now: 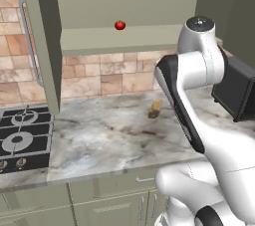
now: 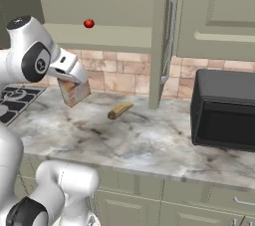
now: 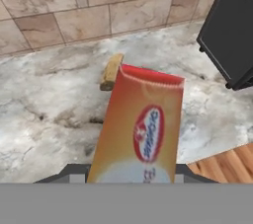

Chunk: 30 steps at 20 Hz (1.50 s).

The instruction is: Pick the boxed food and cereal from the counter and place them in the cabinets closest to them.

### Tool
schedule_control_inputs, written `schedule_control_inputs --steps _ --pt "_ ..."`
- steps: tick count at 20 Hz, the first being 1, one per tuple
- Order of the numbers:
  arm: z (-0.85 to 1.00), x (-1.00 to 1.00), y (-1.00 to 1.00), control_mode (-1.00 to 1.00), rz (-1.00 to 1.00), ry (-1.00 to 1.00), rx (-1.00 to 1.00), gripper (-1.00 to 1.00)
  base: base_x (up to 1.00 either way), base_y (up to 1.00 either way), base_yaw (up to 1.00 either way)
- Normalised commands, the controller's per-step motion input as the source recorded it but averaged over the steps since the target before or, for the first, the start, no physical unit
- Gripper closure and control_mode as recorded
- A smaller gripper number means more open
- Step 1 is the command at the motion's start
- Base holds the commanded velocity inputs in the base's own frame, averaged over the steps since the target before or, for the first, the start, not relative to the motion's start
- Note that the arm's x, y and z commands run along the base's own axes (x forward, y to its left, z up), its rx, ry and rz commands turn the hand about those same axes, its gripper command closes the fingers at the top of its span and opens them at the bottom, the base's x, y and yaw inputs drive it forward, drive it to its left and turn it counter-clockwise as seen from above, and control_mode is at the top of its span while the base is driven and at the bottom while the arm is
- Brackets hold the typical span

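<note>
The claw (image 2: 74, 84) grips the box (image 2: 74, 92), tilted, long axis hanging downward.

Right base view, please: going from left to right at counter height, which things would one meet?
Black gas stove → orange-brown box held at the robot's hand → tan bread loaf on the marble counter → black microwave oven.

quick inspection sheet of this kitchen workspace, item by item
surface: marbled grey counter, brown smudges near its middle.
job's things: orange box held off the counter; open wall cabinet above.
clutter: tomato on the cabinet shelf; small tan loaf-like item lying on the counter.
grippers: gripper clamped on the box, which hangs tilted.
cables: nothing seen.
surroundings: gas stove, black microwave, tan tile backsplash, lower cupboards.
</note>
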Motion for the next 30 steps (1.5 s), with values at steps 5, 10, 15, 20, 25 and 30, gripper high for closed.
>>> schedule_control_inputs --steps 5,10,15,20,25,30 --pt "0.60 0.00 0.00 -1.00 0.01 0.00 0.03 1.00 0.00 0.00 0.00" --pt "0.29 -0.03 0.00 -1.00 0.00 -0.05 0.00 1.00 0.00 0.00 0.00" --pt "0.14 0.00 0.01 -1.00 0.00 -0.08 -0.02 1.00 0.00 0.00 0.00" --pt "0.42 0.00 0.00 -1.00 0.00 -0.12 0.00 1.00 0.00 0.00 0.00" --pt "0.40 0.02 0.00 -1.00 0.00 -0.08 0.00 1.00 0.00 0.00 0.00" --pt "0.22 0.29 0.00 -1.00 0.00 0.00 0.00 1.00 0.00 0.00 0.00"
